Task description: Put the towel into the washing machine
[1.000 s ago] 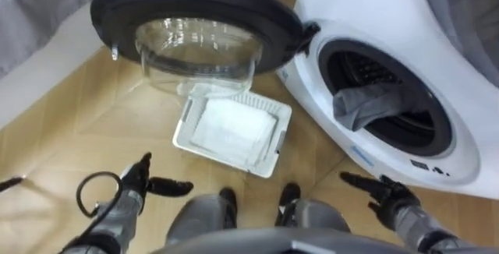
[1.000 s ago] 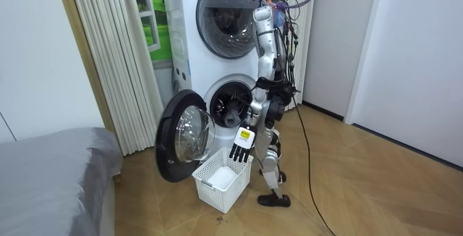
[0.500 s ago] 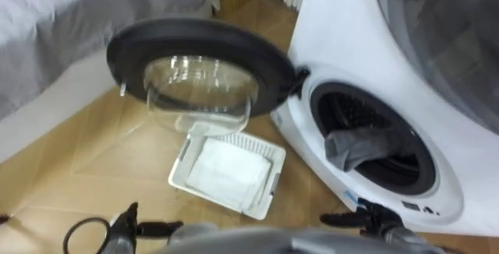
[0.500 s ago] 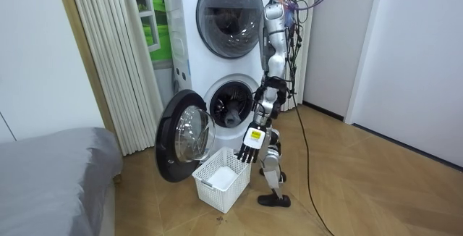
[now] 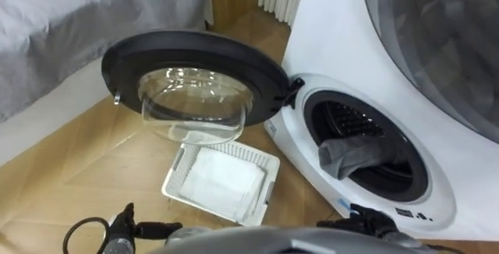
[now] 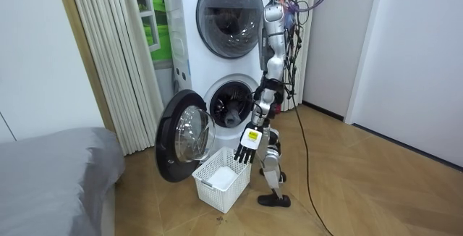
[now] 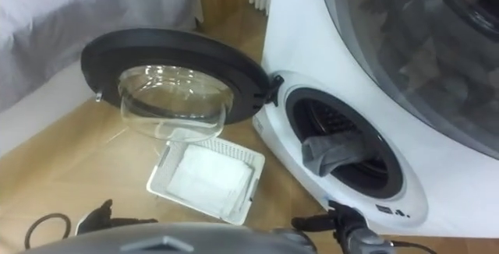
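Observation:
A grey towel [image 5: 352,155] lies crumpled in the mouth of the lower washing machine [image 5: 312,51] and hangs a little over the drum's rim [image 5: 413,199]. The round door [image 5: 195,58] stands swung wide to the left. I stand upright in front of the machine, and both my hands are empty. My left hand [image 5: 127,224] hangs low at the bottom left with straight fingers, and the room view has this left hand [image 6: 246,148] just above the basket. My right hand [image 5: 365,221] hangs at the bottom right, below the drum opening, its fingers stretched out.
A white slotted basket [image 5: 176,178] sits on the wooden floor under the open door, white inside. A second glass-fronted machine [image 6: 226,10] is stacked above. A grey bed [image 6: 51,178] is at the left and curtains [image 6: 108,55] stand beside the machines.
I have straightened up, so the eye view has lifted and both hands have sunk to its bottom edge. The towel, door and basket lie as before.

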`<state>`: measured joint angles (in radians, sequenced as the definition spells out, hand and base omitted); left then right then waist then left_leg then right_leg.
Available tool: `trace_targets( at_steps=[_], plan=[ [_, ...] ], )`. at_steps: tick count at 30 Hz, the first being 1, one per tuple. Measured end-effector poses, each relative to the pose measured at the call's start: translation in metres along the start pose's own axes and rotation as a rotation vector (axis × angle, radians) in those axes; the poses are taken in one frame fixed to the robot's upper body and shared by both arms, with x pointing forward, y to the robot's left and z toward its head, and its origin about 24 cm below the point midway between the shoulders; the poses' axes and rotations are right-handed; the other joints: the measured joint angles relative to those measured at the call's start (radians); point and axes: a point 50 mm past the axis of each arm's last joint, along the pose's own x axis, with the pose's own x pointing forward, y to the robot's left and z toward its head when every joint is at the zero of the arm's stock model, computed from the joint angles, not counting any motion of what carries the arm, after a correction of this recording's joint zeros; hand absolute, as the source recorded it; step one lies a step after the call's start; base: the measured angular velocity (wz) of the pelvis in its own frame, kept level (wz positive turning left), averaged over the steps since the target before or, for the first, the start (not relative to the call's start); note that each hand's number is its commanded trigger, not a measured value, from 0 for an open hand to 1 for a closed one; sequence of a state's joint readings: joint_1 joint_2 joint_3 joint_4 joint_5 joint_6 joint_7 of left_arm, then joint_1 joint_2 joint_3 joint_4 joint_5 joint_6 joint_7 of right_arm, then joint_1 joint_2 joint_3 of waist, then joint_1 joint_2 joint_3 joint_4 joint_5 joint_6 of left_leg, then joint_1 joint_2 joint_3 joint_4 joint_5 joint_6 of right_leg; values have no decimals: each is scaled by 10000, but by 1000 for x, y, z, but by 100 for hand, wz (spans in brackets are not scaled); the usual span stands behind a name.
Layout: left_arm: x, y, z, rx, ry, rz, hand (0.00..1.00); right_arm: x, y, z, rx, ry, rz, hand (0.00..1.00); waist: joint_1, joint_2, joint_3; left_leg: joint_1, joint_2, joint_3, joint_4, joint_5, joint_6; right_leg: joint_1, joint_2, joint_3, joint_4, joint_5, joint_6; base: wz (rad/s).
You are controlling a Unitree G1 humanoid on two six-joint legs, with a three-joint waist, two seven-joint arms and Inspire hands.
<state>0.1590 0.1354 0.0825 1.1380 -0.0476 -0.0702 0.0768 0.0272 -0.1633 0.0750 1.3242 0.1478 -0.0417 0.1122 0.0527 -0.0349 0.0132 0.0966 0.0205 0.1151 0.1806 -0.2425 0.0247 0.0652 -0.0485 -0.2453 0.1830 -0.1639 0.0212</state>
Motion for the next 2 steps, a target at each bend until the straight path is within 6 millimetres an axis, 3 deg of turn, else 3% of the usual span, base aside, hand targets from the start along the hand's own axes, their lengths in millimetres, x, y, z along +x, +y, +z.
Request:
trace_targets(
  at_steps=[2],
  plan=[
    [0,0,-2,8,97,19,0,0,1,-1,57,24,25,0,-21,2,-10,42,3,-39,-8,-1,-1,57,3,-25,-7,0,0,0]
  ],
)
